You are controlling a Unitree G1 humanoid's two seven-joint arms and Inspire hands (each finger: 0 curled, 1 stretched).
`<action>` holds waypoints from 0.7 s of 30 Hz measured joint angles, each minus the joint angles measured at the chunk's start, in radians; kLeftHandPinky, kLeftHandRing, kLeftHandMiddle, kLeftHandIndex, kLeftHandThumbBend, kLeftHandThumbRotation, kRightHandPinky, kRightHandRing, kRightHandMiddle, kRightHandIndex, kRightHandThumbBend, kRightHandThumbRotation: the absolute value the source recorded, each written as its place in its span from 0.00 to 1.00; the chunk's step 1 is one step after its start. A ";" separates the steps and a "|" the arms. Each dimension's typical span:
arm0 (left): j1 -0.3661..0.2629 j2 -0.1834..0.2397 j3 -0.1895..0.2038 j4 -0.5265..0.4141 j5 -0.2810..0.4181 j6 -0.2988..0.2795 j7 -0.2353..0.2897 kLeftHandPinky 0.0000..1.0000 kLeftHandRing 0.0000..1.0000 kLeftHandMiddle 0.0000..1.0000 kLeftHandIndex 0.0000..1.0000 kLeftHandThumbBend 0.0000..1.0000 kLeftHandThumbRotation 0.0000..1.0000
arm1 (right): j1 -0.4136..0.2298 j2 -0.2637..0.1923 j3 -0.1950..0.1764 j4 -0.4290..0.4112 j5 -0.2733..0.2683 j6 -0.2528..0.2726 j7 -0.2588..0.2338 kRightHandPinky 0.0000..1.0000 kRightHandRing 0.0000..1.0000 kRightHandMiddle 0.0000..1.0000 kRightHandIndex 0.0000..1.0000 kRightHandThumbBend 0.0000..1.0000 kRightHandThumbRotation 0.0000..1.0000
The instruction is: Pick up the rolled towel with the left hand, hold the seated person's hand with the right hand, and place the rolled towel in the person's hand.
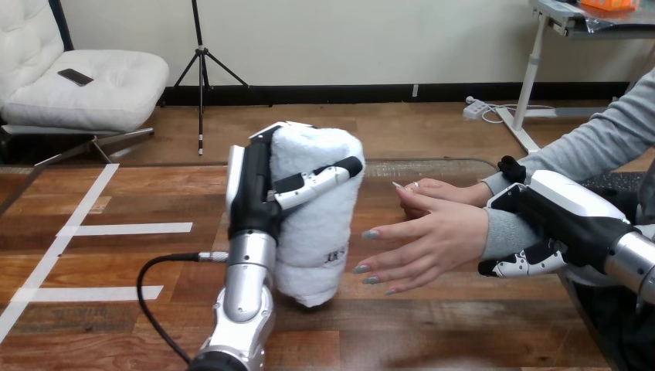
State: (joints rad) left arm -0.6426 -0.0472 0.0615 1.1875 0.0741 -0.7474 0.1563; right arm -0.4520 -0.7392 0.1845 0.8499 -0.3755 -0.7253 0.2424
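A white rolled towel (318, 212) stands upright above the table, gripped by my left hand (259, 185), whose fingers and thumb curl round its upper half. To its right the person's hand (425, 236) reaches in from the right, open with fingers spread toward the towel, a small gap between fingertips and towel. A second hand of the person (432, 191) lies just behind it. My right hand (552, 220) is wrapped round the person's grey-sleeved wrist, fingers on the far side of it and thumb on the near side.
The wooden table (116, 270) has white tape lines at its left part. A black cable (154, 286) loops beside my left forearm. The table's far edge runs behind the towel.
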 measured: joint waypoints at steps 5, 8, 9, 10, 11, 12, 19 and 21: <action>-0.012 -0.012 0.001 0.015 -0.007 0.004 -0.009 0.39 0.41 0.42 0.42 0.68 0.00 | 0.000 0.000 0.000 0.000 0.000 0.000 0.000 0.21 0.25 0.31 0.34 0.55 0.00; -0.020 -0.019 0.000 0.024 -0.008 0.006 -0.011 0.39 0.41 0.42 0.41 0.69 0.00 | 0.000 0.000 0.000 0.000 0.000 0.000 0.001 0.21 0.25 0.31 0.34 0.55 0.00; -0.022 -0.021 0.000 0.027 -0.008 0.007 -0.011 0.39 0.41 0.42 0.41 0.69 0.00 | 0.000 0.000 0.000 0.000 0.000 0.000 0.001 0.21 0.25 0.31 0.34 0.55 0.00; -0.025 -0.024 0.000 0.030 -0.008 0.008 -0.011 0.39 0.41 0.42 0.41 0.69 0.00 | 0.000 0.001 0.000 0.000 0.000 0.000 0.001 0.21 0.25 0.31 0.34 0.55 0.00; -0.028 -0.026 0.000 0.031 -0.008 0.009 -0.011 0.39 0.41 0.42 0.41 0.69 0.00 | 0.000 0.001 0.000 0.000 0.000 0.000 0.002 0.21 0.25 0.31 0.34 0.55 0.00; -0.030 -0.029 0.000 0.032 -0.008 0.010 -0.011 0.39 0.41 0.42 0.41 0.69 0.00 | 0.000 0.001 0.000 0.000 0.000 0.000 0.002 0.21 0.25 0.31 0.34 0.55 0.00; -0.036 -0.036 -0.003 0.034 -0.008 0.011 -0.018 0.39 0.41 0.42 0.41 0.69 0.00 | 0.000 0.005 0.000 -0.003 0.000 0.000 0.004 0.21 0.25 0.31 0.34 0.54 0.00; -0.037 -0.036 -0.002 0.035 -0.009 0.012 -0.020 0.39 0.41 0.43 0.42 0.68 0.00 | 0.000 0.005 0.000 -0.003 0.000 0.000 0.006 0.21 0.25 0.31 0.35 0.54 0.00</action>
State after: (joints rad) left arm -0.6793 -0.0835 0.0594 1.2221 0.0652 -0.7354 0.1360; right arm -0.4520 -0.7343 0.1845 0.8466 -0.3755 -0.7252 0.2479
